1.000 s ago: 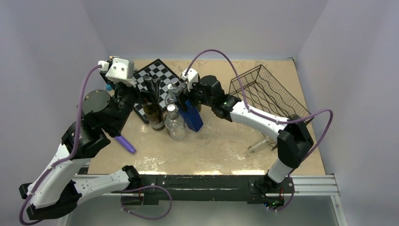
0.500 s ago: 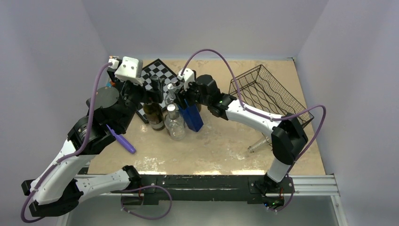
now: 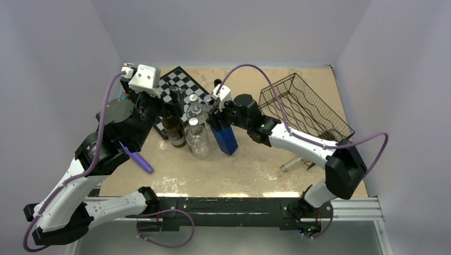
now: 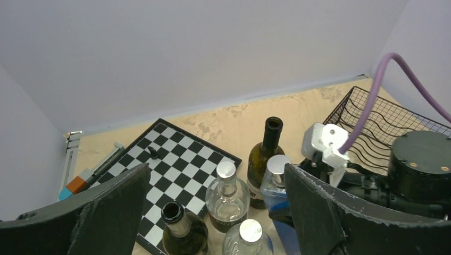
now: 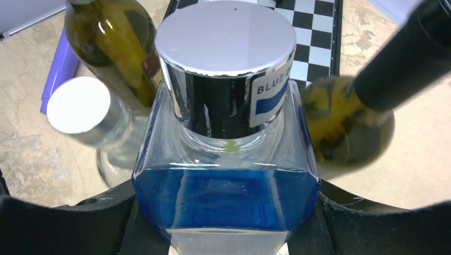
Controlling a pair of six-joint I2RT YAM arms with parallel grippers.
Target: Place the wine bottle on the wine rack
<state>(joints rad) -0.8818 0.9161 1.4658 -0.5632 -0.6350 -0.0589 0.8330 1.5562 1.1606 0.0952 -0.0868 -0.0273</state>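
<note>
The right hand [image 3: 217,119] clasps the blue square glass bottle with silver cap [image 3: 226,139], roughly upright at centre frame. The black wire wine rack [image 3: 303,106] lies upper right. The left hand [image 3: 174,100] is released and farther off.

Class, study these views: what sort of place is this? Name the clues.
Probably a robotics lab test cell, not a home: robot arms bolted to a rail at the table edge, bare walls boxing it in, and props: glass bottles, chessboard, wire wine rack.

The blue bottle [image 5: 225,202] — base cut off below.
</note>
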